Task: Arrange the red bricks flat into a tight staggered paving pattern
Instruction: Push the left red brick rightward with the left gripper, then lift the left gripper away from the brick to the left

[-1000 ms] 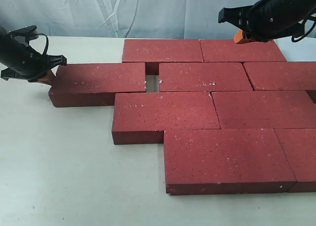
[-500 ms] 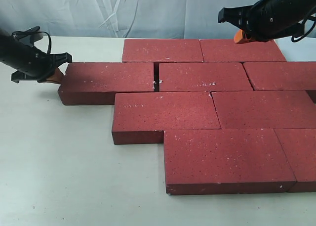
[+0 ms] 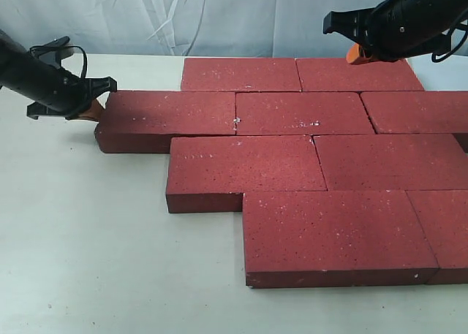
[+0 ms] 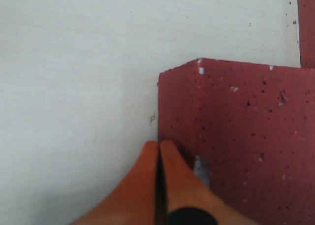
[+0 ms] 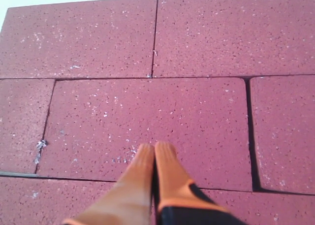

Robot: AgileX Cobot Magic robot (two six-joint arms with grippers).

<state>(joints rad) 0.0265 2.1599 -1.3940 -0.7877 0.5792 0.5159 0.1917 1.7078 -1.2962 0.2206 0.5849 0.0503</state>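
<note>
Against left gripper (image 3: 93, 112) tips | end of leftmost red brick (image 3: 170, 116) | jaws together

The exterior view looks obliquely down across the table (image 3: 88, 261) at the red bricks (image 3: 292, 158). The left wrist view sits close over the end of the leftmost brick (image 4: 236, 136), the right wrist view higher over the far rows; the exterior view covers both.
</note>
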